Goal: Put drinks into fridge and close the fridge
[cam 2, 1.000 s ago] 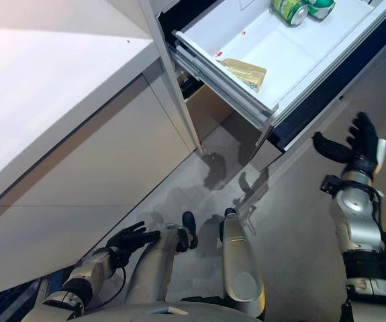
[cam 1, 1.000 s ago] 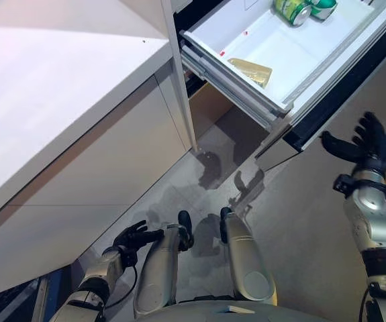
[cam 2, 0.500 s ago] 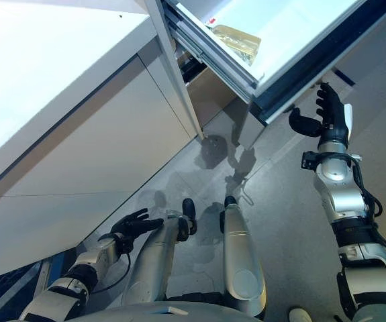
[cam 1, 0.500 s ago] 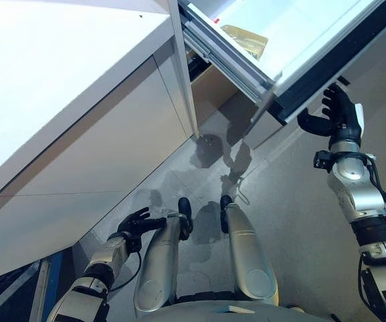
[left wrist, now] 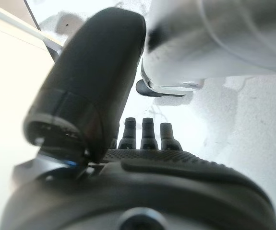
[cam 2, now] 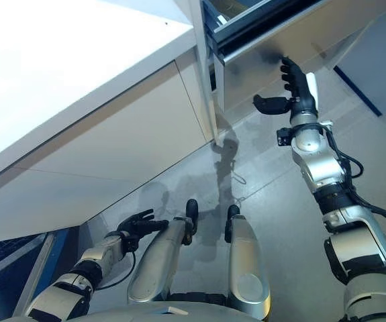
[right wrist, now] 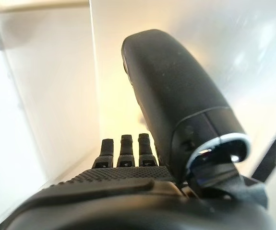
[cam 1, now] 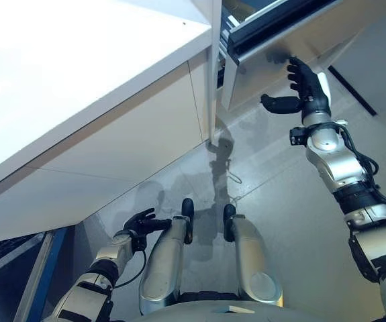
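In the left eye view, the right hand [cam 1: 305, 90] was raised with straight, spread fingers against the silver front of the fridge drawer [cam 1: 293, 33], thumb held out to the side. That flat, wide pose suited pushing the panel in, not gripping it, so the closing step seemed underway. The drawer was still partly open; the drinks were out of sight, presumably inside it. The white counter [cam 1: 78, 87] lay well away, across from the thumb.

In the right eye view, the left hand [cam 2: 137, 223] hung low near the floor, fingers loosely spread, holding nothing and far from the drawer.

In the left wrist view, the fingers [left wrist: 148, 134] were relaxed and empty above bare floor.

In the right wrist view, the fingertips [right wrist: 126, 149] pointed straight at the pale panel just ahead, touching or almost touching; contact itself could not be confirmed.
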{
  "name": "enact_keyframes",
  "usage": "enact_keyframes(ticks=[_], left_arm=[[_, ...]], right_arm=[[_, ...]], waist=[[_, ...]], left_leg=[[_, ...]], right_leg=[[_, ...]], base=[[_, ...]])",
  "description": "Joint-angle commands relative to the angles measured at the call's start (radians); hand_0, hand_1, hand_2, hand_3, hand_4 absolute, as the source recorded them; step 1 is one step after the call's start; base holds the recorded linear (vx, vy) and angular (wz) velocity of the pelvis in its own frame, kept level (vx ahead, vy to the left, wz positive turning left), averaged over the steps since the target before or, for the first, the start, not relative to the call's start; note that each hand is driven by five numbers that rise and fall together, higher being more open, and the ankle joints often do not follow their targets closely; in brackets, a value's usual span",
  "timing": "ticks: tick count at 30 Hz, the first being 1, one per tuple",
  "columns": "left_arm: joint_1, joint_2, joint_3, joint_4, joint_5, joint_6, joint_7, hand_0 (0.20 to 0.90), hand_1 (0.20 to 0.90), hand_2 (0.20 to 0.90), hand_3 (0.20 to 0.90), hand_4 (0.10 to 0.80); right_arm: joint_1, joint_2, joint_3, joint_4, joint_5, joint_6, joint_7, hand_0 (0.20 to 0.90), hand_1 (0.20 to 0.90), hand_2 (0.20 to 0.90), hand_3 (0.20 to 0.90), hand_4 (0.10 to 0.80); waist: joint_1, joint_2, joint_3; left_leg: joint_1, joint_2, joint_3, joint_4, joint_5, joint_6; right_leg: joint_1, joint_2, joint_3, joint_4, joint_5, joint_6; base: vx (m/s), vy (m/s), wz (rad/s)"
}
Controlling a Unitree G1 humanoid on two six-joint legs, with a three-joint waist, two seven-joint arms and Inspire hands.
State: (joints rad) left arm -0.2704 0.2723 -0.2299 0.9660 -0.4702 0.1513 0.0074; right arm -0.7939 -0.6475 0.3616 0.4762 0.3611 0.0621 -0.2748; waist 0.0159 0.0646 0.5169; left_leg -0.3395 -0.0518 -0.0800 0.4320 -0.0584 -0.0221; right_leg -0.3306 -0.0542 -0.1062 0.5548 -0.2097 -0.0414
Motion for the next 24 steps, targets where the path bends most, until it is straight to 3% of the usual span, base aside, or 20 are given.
enact_keyframes(ticks=[1, 9, 15, 18, 21, 22, 24], left_arm=[[0.030, 0.057, -0.066, -0.015, 0.053, -0.012, 0.001, 0.900, 0.900, 0.900, 0.900, 0.800], [0.063, 0.064, -0.090, -0.004, 0.091, -0.028, -0.035, 0.900, 0.900, 0.900, 0.900, 0.800], [0.130, 0.055, -0.056, 0.014, 0.061, -0.053, -0.041, 0.900, 0.900, 0.900, 0.900, 0.800], [0.184, 0.046, -0.023, 0.005, 0.058, -0.063, -0.040, 0.900, 0.900, 0.900, 0.900, 0.800], [0.253, 0.027, 0.030, -0.022, 0.038, -0.049, -0.027, 0.900, 0.900, 0.900, 0.900, 0.800], [0.291, 0.019, 0.058, -0.029, 0.044, -0.044, -0.025, 0.900, 0.900, 0.900, 0.900, 0.800], [0.321, 0.011, 0.080, -0.030, 0.052, -0.049, -0.032, 0.900, 0.900, 0.900, 0.900, 0.800]], right_arm=[[-0.279, 0.106, 0.049, -0.071, -0.021, -0.167, 0.029, 0.900, 0.900, 0.900, 0.900, 0.800], [-0.302, 0.110, 0.058, -0.040, -0.030, -0.173, -0.014, 0.900, 0.900, 0.900, 0.900, 0.800], [-0.195, 0.079, 0.006, -0.074, -0.016, -0.177, -0.069, 0.900, 0.900, 0.900, 0.900, 0.800], [-0.024, 0.077, -0.062, -0.133, -0.001, -0.188, -0.054, 0.900, 0.900, 0.900, 0.900, 0.800], [0.251, 0.115, -0.155, -0.206, -0.016, -0.188, -0.033, 0.900, 0.900, 0.900, 0.900, 0.800], [0.412, 0.133, -0.210, -0.220, -0.027, -0.226, 0.025, 0.900, 0.900, 0.900, 0.900, 0.800], [0.547, 0.156, -0.249, -0.213, -0.049, -0.243, 0.055, 0.900, 0.900, 0.900, 0.900, 0.800]], waist=[[0.083, -0.064, -0.103], [0.106, -0.092, -0.169], [0.089, -0.118, -0.247], [0.068, -0.124, -0.295], [0.036, -0.126, -0.343], [0.018, -0.123, -0.364], [0.001, -0.120, -0.383]], left_leg=[[0.054, -0.050, 0.040, 0.026, -0.123, 0.088], [0.174, -0.040, 0.011, -0.136, -0.068, 0.068], [0.259, -0.029, 0.014, -0.235, -0.043, 0.057], [0.292, -0.023, 0.026, -0.273, -0.038, 0.057], [0.326, -0.018, 0.046, -0.314, -0.032, 0.059], [0.343, -0.014, 0.059, -0.338, -0.029, 0.059], [0.359, -0.009, 0.075, -0.360, -0.024, 0.059]], right_leg=[[0.086, -0.003, 0.039, -0.142, 0.075, 0.016], [0.207, 0.002, 0.020, -0.303, 0.115, 0.040], [0.286, 0.009, 0.022, -0.408, 0.148, 0.058], [0.310, 0.011, 0.029, -0.448, 0.166, 0.067], [0.332, 0.013, 0.041, -0.490, 0.187, 0.079], [0.340, 0.014, 0.045, -0.506, 0.193, 0.086], [0.346, 0.015, 0.048, -0.519, 0.199, 0.094]], base=[[0.080, -0.049, 0.26], [0.069, -0.020, 0.10], [0.065, 0.011, -0.02], [0.038, 0.044, 0.00], [-0.012, 0.047, -0.01], [-0.043, 0.042, -0.04], [-0.027, 0.035, -0.12]])
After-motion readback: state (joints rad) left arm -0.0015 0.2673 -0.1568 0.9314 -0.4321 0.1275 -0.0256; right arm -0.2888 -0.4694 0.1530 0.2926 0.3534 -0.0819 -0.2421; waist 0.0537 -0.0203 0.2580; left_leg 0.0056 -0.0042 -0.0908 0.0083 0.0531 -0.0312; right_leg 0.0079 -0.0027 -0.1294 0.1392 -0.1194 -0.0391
